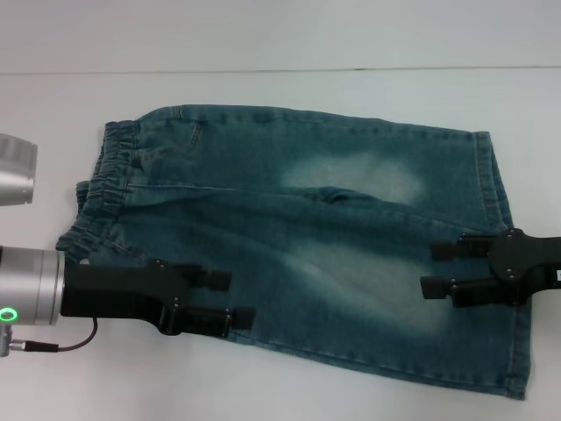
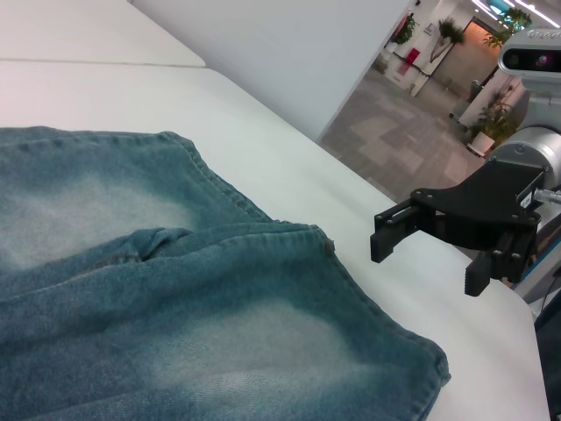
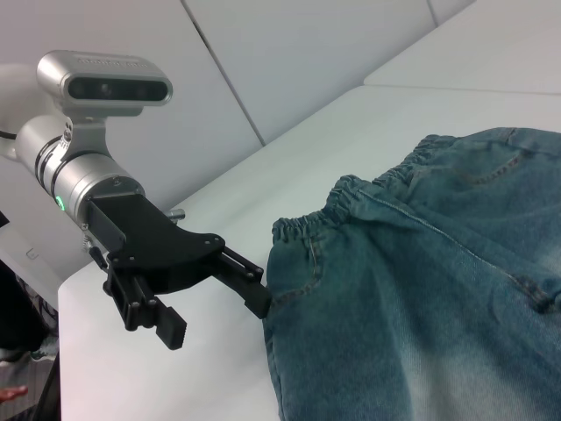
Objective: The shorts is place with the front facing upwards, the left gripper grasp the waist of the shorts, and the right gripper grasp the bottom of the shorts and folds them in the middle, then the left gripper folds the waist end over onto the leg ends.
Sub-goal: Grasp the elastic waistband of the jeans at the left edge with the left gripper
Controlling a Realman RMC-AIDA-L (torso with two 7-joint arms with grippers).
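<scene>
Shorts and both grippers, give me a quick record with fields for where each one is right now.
shorts: spread flat on the white table, waistband toward robot's left, hems toward its right
left gripper: open, over the near waist side
right gripper: open, over the near leg by the hem
grasp: neither gripper holds fabric
fold: not yet made

shorts [image 2: 193, 333] flat, right tool [image 2: 429, 250] seemingly open

The shorts [image 1: 307, 237] were blue-green denim, faded to pale whitish patches across the middle and near one leg, with darker stitched seams. The table [image 1: 263, 386] was plain white. The left gripper [image 1: 230, 303] was black on a silver wrist showing a green light; the right gripper [image 1: 429, 268] was black too.
</scene>
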